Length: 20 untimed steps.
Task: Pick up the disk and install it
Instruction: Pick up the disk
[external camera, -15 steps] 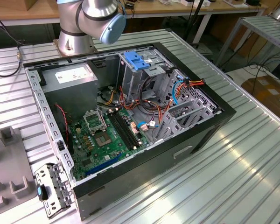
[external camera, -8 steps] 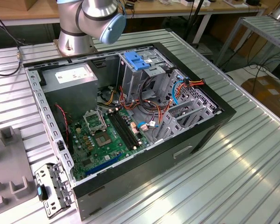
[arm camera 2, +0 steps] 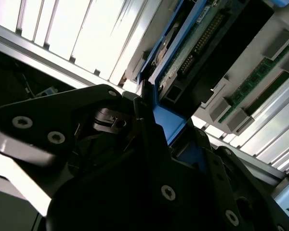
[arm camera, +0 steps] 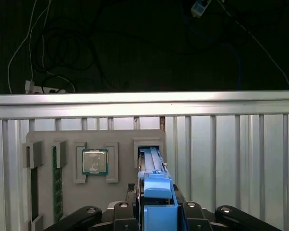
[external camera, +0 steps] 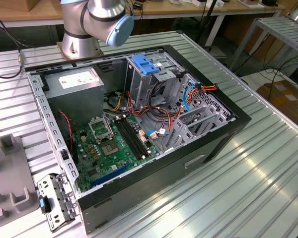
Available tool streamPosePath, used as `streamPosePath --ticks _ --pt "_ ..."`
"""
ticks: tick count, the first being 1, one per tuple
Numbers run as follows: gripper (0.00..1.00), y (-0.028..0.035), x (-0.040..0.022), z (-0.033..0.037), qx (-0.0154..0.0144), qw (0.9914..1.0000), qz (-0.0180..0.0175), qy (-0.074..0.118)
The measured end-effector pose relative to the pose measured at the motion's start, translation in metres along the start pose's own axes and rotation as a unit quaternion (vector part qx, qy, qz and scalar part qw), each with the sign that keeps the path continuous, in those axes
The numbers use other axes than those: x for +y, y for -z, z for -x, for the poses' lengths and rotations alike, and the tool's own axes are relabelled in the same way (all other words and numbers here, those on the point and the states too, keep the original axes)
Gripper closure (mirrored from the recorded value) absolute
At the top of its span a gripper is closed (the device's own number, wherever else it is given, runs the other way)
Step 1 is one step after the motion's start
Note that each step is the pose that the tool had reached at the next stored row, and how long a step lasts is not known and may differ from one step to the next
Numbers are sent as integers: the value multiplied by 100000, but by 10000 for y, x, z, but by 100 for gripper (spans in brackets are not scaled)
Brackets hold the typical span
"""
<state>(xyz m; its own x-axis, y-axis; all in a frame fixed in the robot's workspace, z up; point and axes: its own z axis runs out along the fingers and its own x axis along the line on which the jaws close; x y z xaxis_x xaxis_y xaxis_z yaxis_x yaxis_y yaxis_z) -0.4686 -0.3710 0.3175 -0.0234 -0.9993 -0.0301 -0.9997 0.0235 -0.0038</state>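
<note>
The gripper (arm camera: 157,195) is closed on the disk (arm camera: 151,161), a flat silver-metal hard drive with blue plastic side rails; in the first wrist view one black finger (arm camera: 135,195) lies against each side of the blue rail. The disk stands on its edge in a slot of a flat grey plastic holder plate (arm camera: 94,197). In the second wrist view its green circuit-board side and the blue rail appear just past the black gripper body. On the same plate a square silver processor chip (arm camera: 95,161) sits in the pocket just beside the disk's slot, and a long green memory stick (arm camera: 57,183) lies in a pocket further away. The plate rests on a ribbed aluminium table (arm camera: 231,163). In the exterior view a black open computer case (external camera: 188,173) lies on this table, and the silver arm base (external camera: 79,34) stands at about 11 o'clock from it. Inside the case, the grey power-supply box (external camera: 79,94) is at 10 o'clock, the blue plastic latch (external camera: 146,67) on the metal cage is at 12 o'clock, and the green motherboard (external camera: 114,144) is at 7 o'clock.
</note>
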Motion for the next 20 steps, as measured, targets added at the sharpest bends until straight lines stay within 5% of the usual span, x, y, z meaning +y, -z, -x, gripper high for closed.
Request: streamPosePath --ticks 16,20 --pt "63 271 -1 8 18 100000 3 4" --pt "63 305 -1 9 516 99999 -11 6"
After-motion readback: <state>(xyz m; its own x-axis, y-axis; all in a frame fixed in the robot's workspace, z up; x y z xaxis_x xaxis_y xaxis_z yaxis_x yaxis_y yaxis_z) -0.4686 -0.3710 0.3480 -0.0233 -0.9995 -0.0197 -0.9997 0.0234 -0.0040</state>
